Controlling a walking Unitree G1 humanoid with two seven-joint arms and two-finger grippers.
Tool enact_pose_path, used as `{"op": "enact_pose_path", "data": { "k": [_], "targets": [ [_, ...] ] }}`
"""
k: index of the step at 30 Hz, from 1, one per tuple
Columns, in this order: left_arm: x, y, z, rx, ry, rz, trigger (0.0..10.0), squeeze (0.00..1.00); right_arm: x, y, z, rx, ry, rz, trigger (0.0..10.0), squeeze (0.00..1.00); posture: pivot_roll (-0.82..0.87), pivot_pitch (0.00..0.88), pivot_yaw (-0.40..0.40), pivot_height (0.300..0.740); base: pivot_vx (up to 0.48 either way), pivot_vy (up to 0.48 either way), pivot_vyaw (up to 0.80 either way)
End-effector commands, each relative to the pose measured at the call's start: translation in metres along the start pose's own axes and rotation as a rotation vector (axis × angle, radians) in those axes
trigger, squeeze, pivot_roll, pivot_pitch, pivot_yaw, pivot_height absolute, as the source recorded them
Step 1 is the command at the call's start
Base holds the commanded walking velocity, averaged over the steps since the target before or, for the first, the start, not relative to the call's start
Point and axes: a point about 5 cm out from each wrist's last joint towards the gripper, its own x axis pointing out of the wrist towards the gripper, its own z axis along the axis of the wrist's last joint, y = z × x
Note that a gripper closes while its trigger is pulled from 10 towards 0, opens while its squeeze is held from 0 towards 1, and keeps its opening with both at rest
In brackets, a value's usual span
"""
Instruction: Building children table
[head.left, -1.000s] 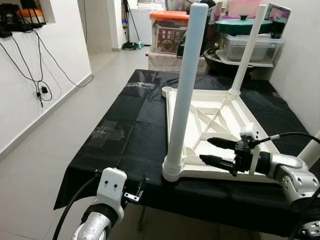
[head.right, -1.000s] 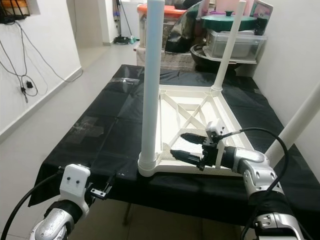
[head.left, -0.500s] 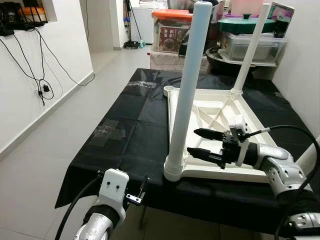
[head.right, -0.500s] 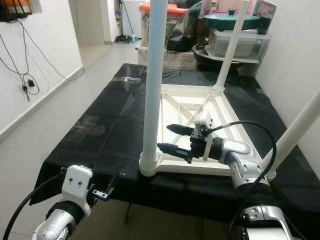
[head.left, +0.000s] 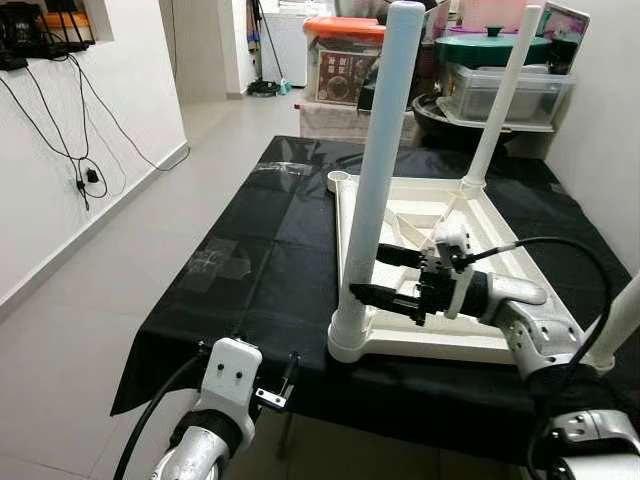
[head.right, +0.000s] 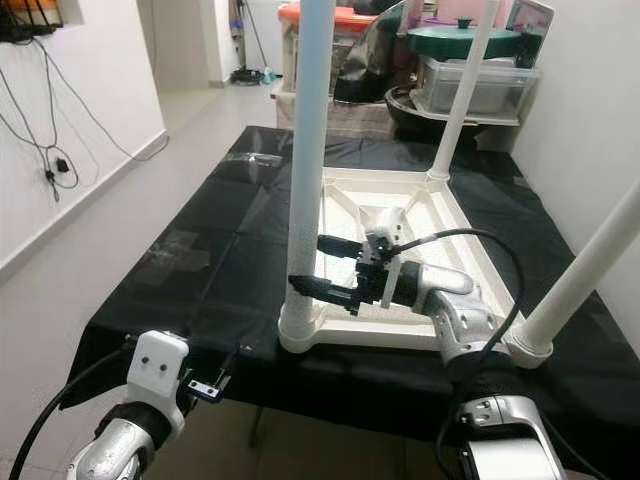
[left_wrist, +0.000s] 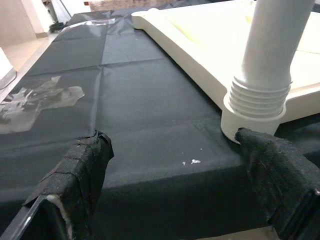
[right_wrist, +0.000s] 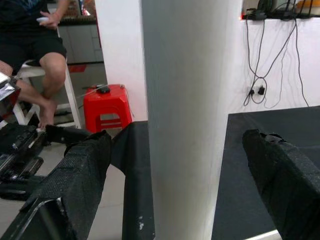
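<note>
A white table top (head.left: 470, 215) lies upside down on a black-covered table (head.left: 270, 250). White legs stand in three corners: the near-left leg (head.left: 381, 170), the far-right leg (head.left: 497, 100) and the near-right leg (head.left: 622, 320). The far-left socket (head.left: 338, 180) holds nothing. My right gripper (head.left: 370, 272) is open and straddles the near-left leg low down. In the right wrist view the leg (right_wrist: 190, 115) stands between the fingers (right_wrist: 75, 175) with a gap on each side. My left gripper (left_wrist: 185, 170) hangs open at the table's front edge, facing that leg's threaded socket (left_wrist: 257, 107).
Storage boxes and pots (head.left: 500, 75) are stacked beyond the table's far end. A white wall with hanging cables (head.left: 70, 150) runs along the left, with bare floor (head.left: 120, 270) beside it. A seated person (right_wrist: 35, 50) and a red stool (right_wrist: 105, 107) appear in the right wrist view.
My right gripper has moved left across the table top, from inside the frame to either side of the near-left leg. The left arm stays low at the front edge.
</note>
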Motion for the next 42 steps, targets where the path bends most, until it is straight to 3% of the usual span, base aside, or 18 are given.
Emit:
{"op": "enact_pose_path", "data": {
  "k": [1,18,42],
  "targets": [
    [0.0,-0.001,-0.004,0.009,0.011,-0.004,10.0,0.0,0.004,0.0,-0.001,-0.011,0.011,0.006,10.0,0.0,0.11,0.0,-0.061,0.74,0.0,0.0,0.0],
    [0.0,-0.004,-0.002,0.006,0.007,-0.009,10.0,0.0,0.033,-0.001,0.009,-0.004,-0.051,0.001,10.0,0.0,0.11,0.0,-0.072,0.74,0.0,0.0,0.0],
    [0.0,-0.003,-0.002,0.011,0.01,-0.008,10.0,0.0,0.041,0.001,0.011,0.006,-0.083,0.013,9.8,0.0,0.12,0.0,-0.072,0.74,0.0,0.0,0.0]
  ]
}}
